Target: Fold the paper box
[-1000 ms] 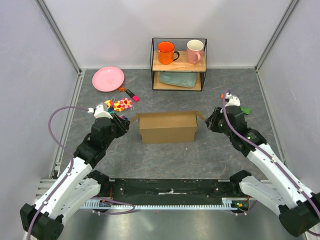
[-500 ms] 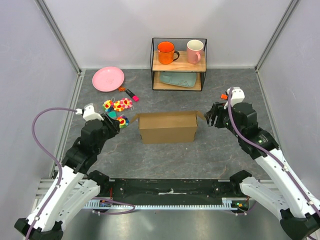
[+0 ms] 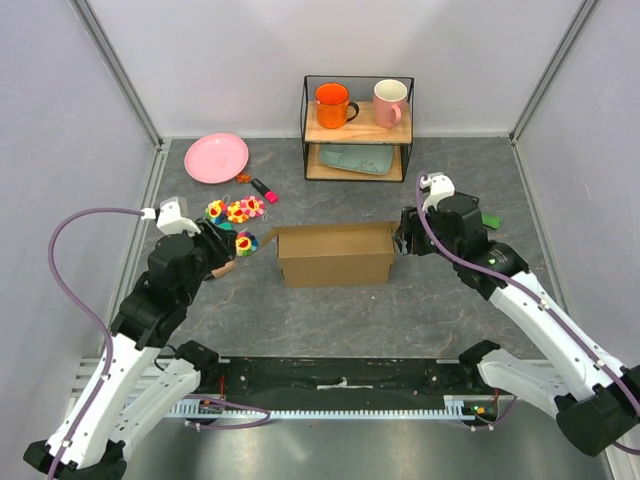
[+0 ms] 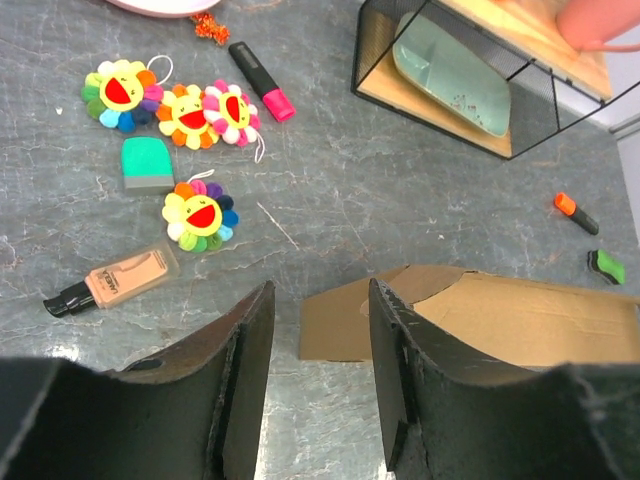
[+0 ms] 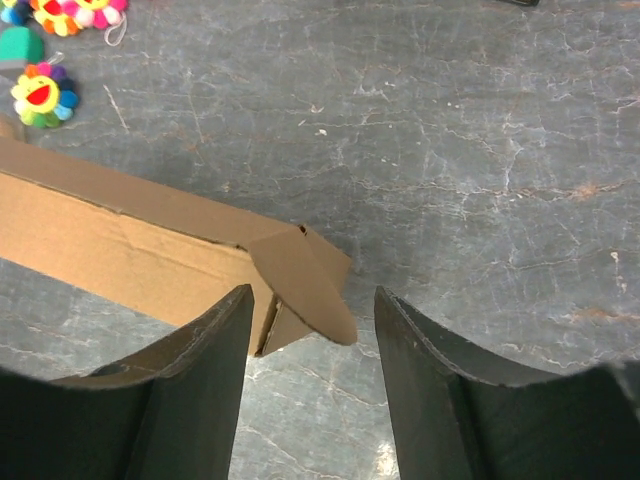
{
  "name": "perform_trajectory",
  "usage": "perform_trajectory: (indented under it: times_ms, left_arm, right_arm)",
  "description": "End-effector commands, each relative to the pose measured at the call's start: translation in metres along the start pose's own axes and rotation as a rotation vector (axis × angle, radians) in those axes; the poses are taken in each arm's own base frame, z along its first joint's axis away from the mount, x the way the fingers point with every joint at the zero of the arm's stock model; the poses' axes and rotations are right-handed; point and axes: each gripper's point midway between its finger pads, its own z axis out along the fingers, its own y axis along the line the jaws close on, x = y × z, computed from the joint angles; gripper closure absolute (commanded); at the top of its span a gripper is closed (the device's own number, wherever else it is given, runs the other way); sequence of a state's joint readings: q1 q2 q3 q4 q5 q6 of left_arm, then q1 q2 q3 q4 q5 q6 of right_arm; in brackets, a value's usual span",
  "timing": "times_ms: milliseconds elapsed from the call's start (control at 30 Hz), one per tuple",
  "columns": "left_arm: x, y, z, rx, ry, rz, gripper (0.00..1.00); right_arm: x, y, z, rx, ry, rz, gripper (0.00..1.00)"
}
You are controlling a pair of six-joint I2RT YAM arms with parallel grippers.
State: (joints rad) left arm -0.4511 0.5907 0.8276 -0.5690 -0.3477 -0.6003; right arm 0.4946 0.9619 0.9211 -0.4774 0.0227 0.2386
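The paper box [image 3: 335,256] is sitting on a grey veined counter [image 3: 330,318] — pale walls [image 3: 60,120] enclosing it. Left gripper [image 4: 318,300] and right gripper [image 5: 312,300] are hovering, jaws spread, empty.

**Box and Crockery Cut Off at the Edges**

In the left wrist view, the paper box [image 4: 520,320] runs off the right edge. Part of its near wall is hidden behind one finger of the left end effector [image 4: 320,290]. The top edge clips the pink plate [image 4: 160,5] and pink mug [image 4: 600,25]. In the right wrist view, the box runs off the left edge.
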Motion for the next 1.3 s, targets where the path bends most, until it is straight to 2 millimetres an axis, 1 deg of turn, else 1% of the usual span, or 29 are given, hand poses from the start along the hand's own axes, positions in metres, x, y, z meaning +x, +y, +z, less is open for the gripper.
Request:
perform_trajectory:
  times_ms: [0,100,133,233,300,333,433,500,567,600,667,700,767,867,967,1033,1267]
  left_arm:
    - [-0.006,-0.012,0.001,0.041,0.014,0.043,0.50]
    - [-0.004,-0.014,0.002,0.054,0.023,0.060,0.50]
    - [-0.005,-0.015,0.002,0.061,0.021,0.065,0.50]
    - [-0.004,-0.019,0.003,0.083,0.025,0.075,0.50]
    - [0.001,-0.021,0.005,0.098,0.039,0.083,0.51]
    - [0.001,-0.023,0.007,0.108,0.037,0.093,0.51]
    - [0.002,-0.027,0.009,0.136,0.031,0.113,0.51]
    - [0.004,-0.028,0.012,0.151,0.033,0.131,0.51]
    - [0.003,-0.032,0.015,0.172,0.020,0.151,0.52]
    - [0.006,-0.035,0.016,0.196,0.028,0.172,0.51]
    - [0.005,-0.042,0.018,0.233,0.019,0.185,0.51]
    - [0.010,-0.046,0.021,0.258,0.039,0.206,0.51]
    - [0.015,-0.053,0.022,0.297,0.063,0.224,0.50]
    - [0.026,-0.056,0.031,0.315,0.116,0.262,0.49]
    - [0.037,-0.063,0.034,0.362,0.167,0.288,0.50]
    - [0.041,-0.064,0.036,0.380,0.172,0.309,0.50]
    - [0.049,-0.058,0.040,0.367,0.184,0.347,0.51]
  right_arm:
    - [-0.029,0.001,0.004,0.020,-0.074,-0.011,0.43]
    - [-0.031,0.000,0.004,0.025,-0.075,-0.020,0.52]
    - [-0.031,0.000,0.004,0.026,-0.077,-0.022,0.58]
    - [-0.029,0.001,0.006,0.022,-0.070,-0.021,0.65]
    - [-0.027,0.002,0.006,0.016,-0.070,-0.020,0.67]
    - [-0.027,0.002,0.007,0.014,-0.071,-0.018,0.70]
    - [-0.024,0.002,0.008,0.010,-0.067,-0.016,0.73]
    - [-0.023,0.002,0.007,0.008,-0.069,-0.017,0.73]
    - [-0.021,0.003,0.007,0.004,-0.067,-0.019,0.73]
    - [-0.021,0.003,0.007,0.003,-0.068,-0.018,0.73]
    - [-0.020,0.003,0.007,0.004,-0.067,-0.019,0.73]
    - [-0.019,0.003,0.008,0.003,-0.064,-0.020,0.73]
    - [-0.018,0.005,0.008,-0.001,-0.063,-0.020,0.73]
    - [-0.018,0.007,0.008,-0.010,-0.062,-0.019,0.73]
    - [-0.018,0.007,0.007,-0.012,-0.063,-0.019,0.73]
    - [-0.017,0.008,0.008,-0.016,-0.061,-0.020,0.73]
    - [-0.016,0.010,0.008,-0.022,-0.058,-0.019,0.73]
